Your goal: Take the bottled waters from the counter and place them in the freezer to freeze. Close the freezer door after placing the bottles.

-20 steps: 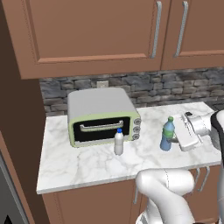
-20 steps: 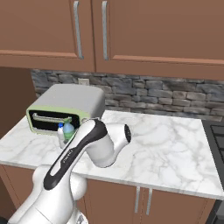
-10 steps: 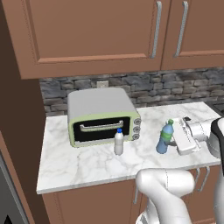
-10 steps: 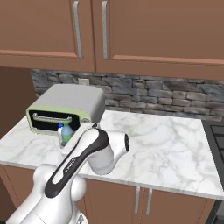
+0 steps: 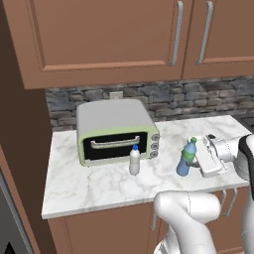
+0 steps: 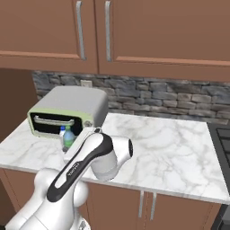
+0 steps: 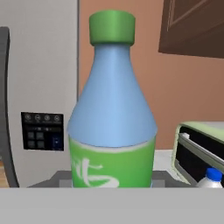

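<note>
The two-finger gripper (image 5: 197, 159) has closed in on the blue green-capped bottle (image 5: 186, 158) on the white marble counter (image 5: 89, 186); its grip seemingly unclear.

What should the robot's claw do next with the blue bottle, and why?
Probably squeeze firmly and lift, as the blue bottle already sits between its fingers. The claw is around that bottle, level with its middle, and the hand view has the bottle upright and dead centre. I cannot tell whether the fingers are gripping it.
</note>
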